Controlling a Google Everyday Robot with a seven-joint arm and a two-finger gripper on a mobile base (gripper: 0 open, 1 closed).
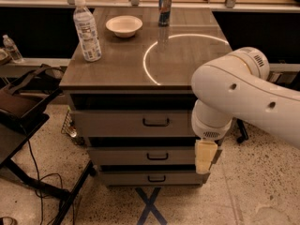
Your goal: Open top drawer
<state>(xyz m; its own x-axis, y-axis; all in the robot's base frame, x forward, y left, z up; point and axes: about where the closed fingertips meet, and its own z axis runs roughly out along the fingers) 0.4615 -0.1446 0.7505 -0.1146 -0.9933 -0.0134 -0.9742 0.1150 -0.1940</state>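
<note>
Hanging near top drawer (117, 123), end effector (205, 157) over speckled floor (253, 191).

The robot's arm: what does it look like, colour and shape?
The arm is glossy white, built of thick rounded tubes with bulging joints, a few small dark holes and a slotted vent patch. No cables show. Its gripper is a cream-yellow block in front of the middle drawer's right end.

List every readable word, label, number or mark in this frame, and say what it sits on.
On the water bottle: label print too blurred to read.
On the can: markings too blurred to read.
On the floor: a blue tape cross, reading "X"; no words.
On the top drawer and the gripper, which hangs before the drawers' right end: no text.
</note>
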